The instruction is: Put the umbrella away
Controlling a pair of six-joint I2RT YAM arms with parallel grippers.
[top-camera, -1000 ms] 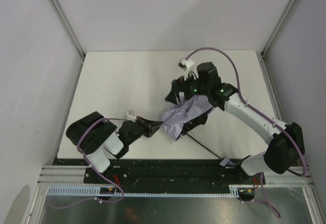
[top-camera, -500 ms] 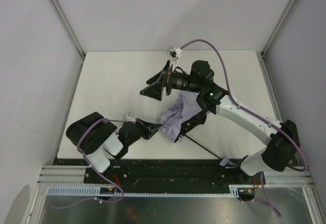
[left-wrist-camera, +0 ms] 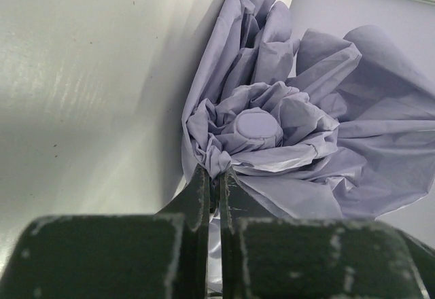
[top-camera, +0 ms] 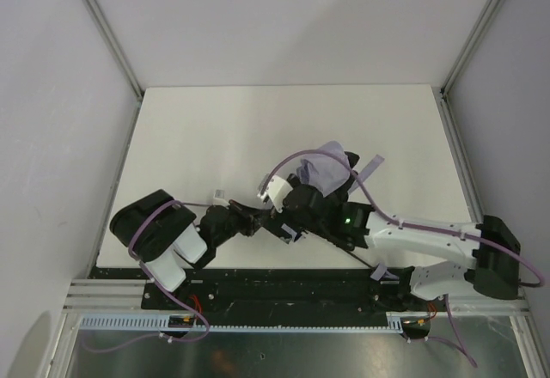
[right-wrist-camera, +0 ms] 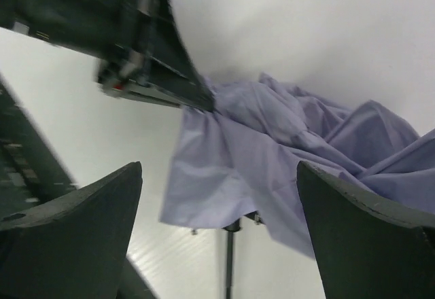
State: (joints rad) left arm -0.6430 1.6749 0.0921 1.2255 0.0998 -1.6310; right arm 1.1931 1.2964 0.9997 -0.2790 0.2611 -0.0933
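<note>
One compact umbrella (top-camera: 328, 165) with a crumpled lavender-grey fabric canopy lies on the white tabletop (top-camera: 198, 137), towards its near edge, between the two arms. The black two-fingered left gripper (left-wrist-camera: 217, 177) is clamped tight on a fold of canopy just beside the round top cap (left-wrist-camera: 258, 124). The matching right gripper (right-wrist-camera: 219, 170) hangs over the cloth, jaws spread wide, gripping nothing. One thin black shaft (right-wrist-camera: 228, 258) shows beneath

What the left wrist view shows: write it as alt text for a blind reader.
The left gripper, jaws shut, pinches a fold of the crumpled lavender umbrella beside its round cap. The umbrella lies on a white table.
</note>
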